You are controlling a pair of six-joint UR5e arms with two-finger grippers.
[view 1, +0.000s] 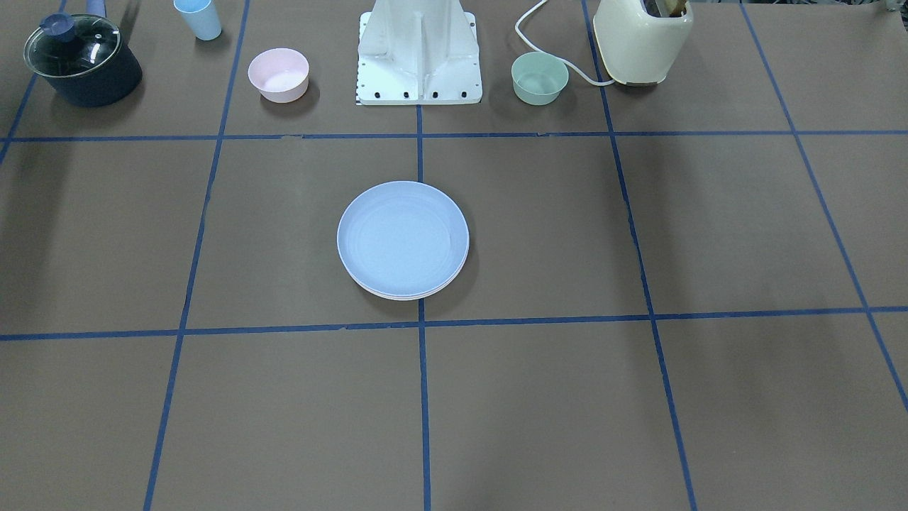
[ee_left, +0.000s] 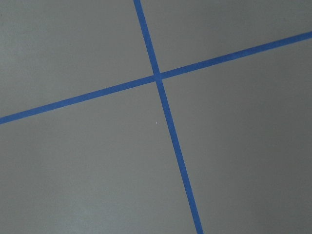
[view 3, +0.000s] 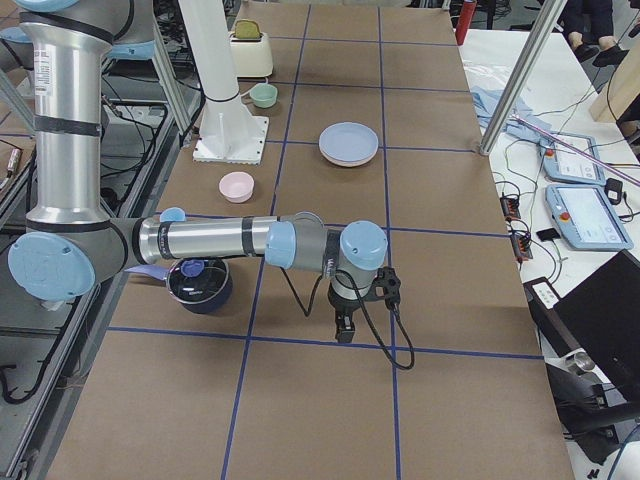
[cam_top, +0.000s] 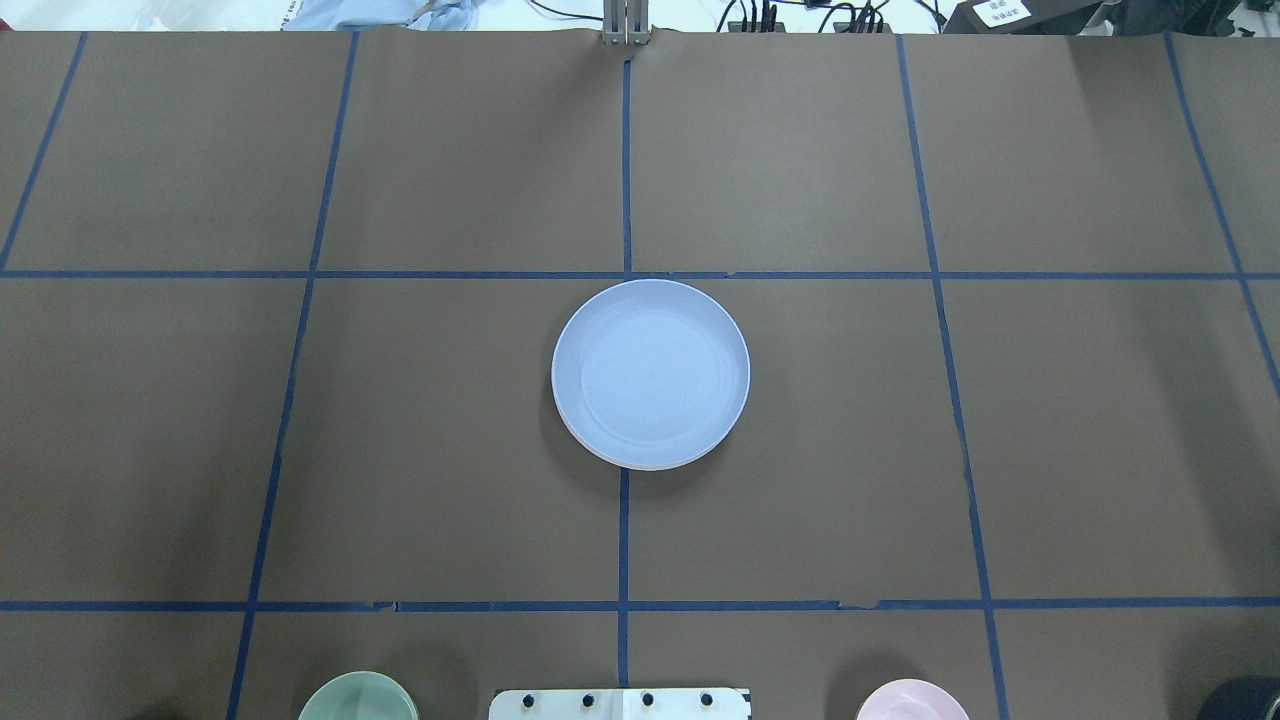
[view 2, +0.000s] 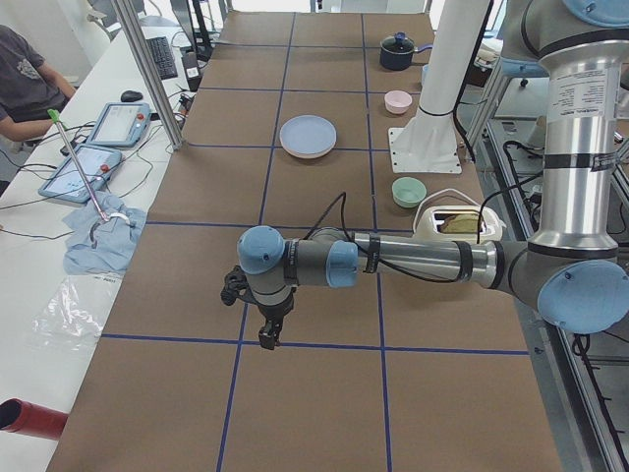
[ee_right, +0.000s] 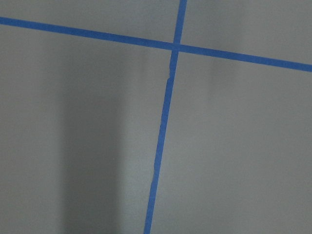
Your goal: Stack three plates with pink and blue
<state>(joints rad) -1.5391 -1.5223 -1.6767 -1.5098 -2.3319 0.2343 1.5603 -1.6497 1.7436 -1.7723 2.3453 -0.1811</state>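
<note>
A stack of plates sits at the table's middle with the light blue plate on top; it also shows in the overhead view. A thin pinkish rim peeks out beneath it; the cream-green plate is hidden. The stack shows in the left side view and the right side view. My left gripper hangs over bare table far from the stack, pointing down. My right gripper does the same at the other end. I cannot tell whether either is open or shut. Both wrist views show only brown table and blue tape.
Along the robot's side stand a dark pot with a glass lid, a light blue cup, a small pink bowl, the white robot base, a small green bowl and a cream toaster.
</note>
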